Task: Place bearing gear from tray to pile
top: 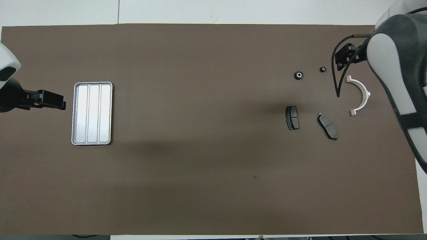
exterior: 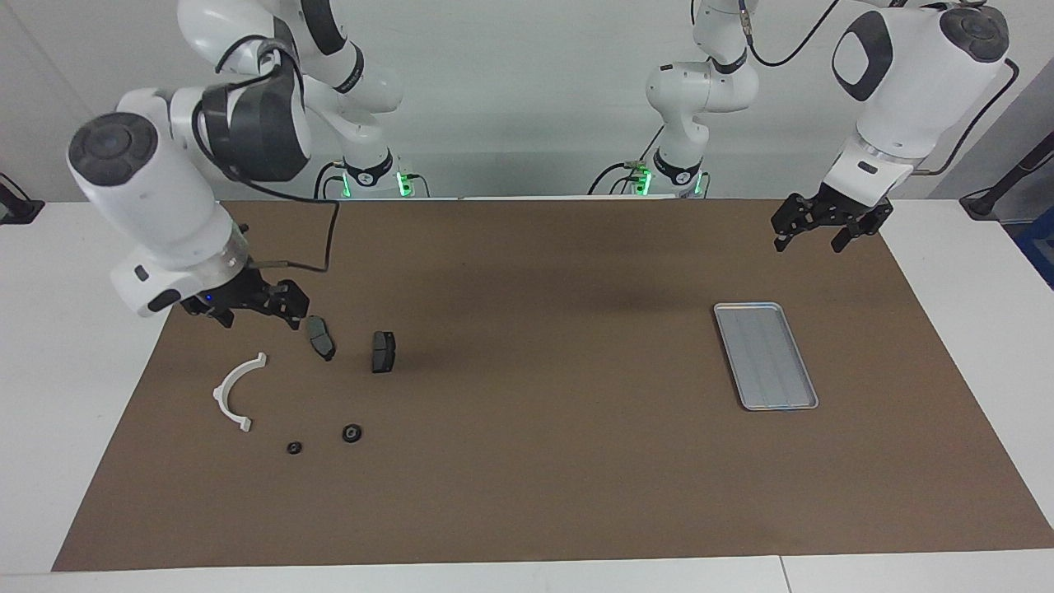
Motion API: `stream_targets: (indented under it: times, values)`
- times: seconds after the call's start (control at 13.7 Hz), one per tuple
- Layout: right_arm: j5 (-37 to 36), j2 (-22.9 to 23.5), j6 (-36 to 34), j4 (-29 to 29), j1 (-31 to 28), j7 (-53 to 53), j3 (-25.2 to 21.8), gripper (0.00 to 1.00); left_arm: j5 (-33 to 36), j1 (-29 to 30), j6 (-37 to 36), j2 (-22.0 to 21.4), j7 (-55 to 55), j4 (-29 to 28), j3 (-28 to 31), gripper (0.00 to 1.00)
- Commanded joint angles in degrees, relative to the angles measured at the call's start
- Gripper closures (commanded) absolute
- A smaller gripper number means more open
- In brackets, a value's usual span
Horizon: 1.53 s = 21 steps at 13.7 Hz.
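So the right tool (exterior: 255,309) hangs in the air with its fingers spread, gripping nothing, above the brown mat (exterior: 527,461) at the right arm's end of the bench (exterior: 49,346). Using the white semicircular bracket (exterior: 235,394) as the landmark: the smaller bearing gear (exterior: 293,447) sits on the mat just beside the bracket's farther-from-the-robots tip, and a slightly bigger bearing gear (exterior: 352,432) lies a bit further toward the left arm's end. Two dark brake pads, one (exterior: 321,338) near the bracket and nearer to the robots, the other (exterior: 383,351) next along toward the left arm's end. The silver tray (exterior: 765,355) is well apart from the bracket, toward the left arm's end, with nothing in it. The left tool (exterior: 823,231) waits above the mat's side edge there, released too.
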Motion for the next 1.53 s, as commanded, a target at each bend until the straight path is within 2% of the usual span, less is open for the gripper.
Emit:
stream_targets:
  times: [0.0, 0.15, 0.29, 0.44, 0.58, 0.8, 1.02, 1.46]
  values:
    - [3.18, -7.41, -0.6, -2.74, 4.18, -8.47, -6.64, 0.0, -0.26, 0.41, 0.69, -1.15, 0.81, -0.96, -0.28, 0.0]
    - [9.24, -13.9, 0.71, -8.43, 5.43, -8.66, -10.18, 0.0, -0.26, 0.41, 0.69, -1.15, 0.81, -0.96, -0.28, 0.0]
    - [9.96, -20.41, 6.23, -16.51, 6.13, -8.75, -11.41, 0.0, -0.26, 0.41, 0.69, -1.15, 0.81, -0.96, -0.28, 0.0]
    - [9.79, -24.81, 7.84, -22.42, 7.1, -8.4, -11.85, 0.0, -0.26, 0.41, 0.69, -1.15, 0.81, -0.96, -0.28, 0.0]
    - [9.53, -27.28, 7.93, -26.03, 7.28, -8.31, -11.94, 0.0, -0.26, 0.41, 0.69, -1.15, 0.81, -0.96, -0.28, 0.0]
    - [9.26, -28.17, 8.01, -28.67, 7.45, -8.22, -12.03, 0.0, -0.26, 0.41, 0.69, -1.15, 0.81, -0.96, -0.28, 0.0]
    - [9.26, -26.42, 8.01, -28.59, 7.36, -8.31, -12.82, 0.0, -0.26, 0.41, 0.69, -1.15, 0.81, -0.96, -0.28, 0.0]
    - [9.35, -26.15, 8.01, -28.77, 7.54, -8.22, -13.97, 0.0, -0.26, 0.41, 0.69, -1.15, 0.81, -0.96, -0.28, 0.0]
